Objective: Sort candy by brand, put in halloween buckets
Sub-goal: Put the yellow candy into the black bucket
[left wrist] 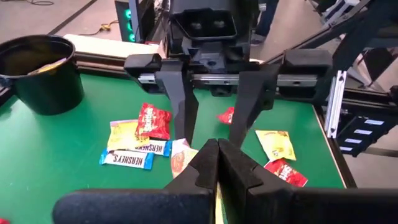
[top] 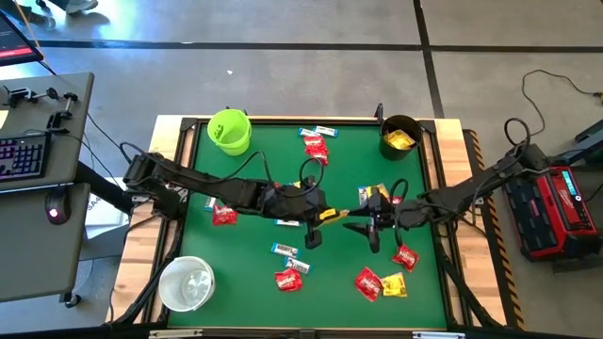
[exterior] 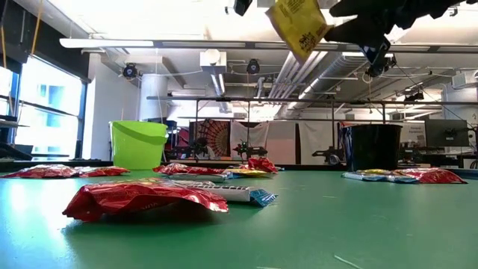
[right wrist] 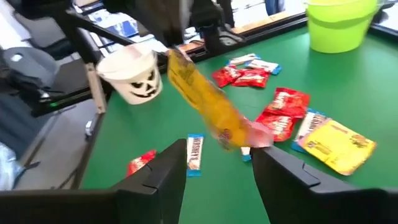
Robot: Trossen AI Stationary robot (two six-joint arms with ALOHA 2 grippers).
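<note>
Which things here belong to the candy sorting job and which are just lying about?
Job: lime green bucket, black bucket, white bucket, red packets, Hershey's bars, yellow packet held by left gripper.
Lying about: keyboard, red case.

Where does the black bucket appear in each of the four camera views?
High view: the black bucket stands at the table's far right corner.
Low view: right of centre, at the back.
Left wrist view: at the table's corner, beyond the loose candy.
Right wrist view: not in it.
Shared landmark: the lime green bucket, on the same far edge, shows in the high, low and right wrist views.
</note>
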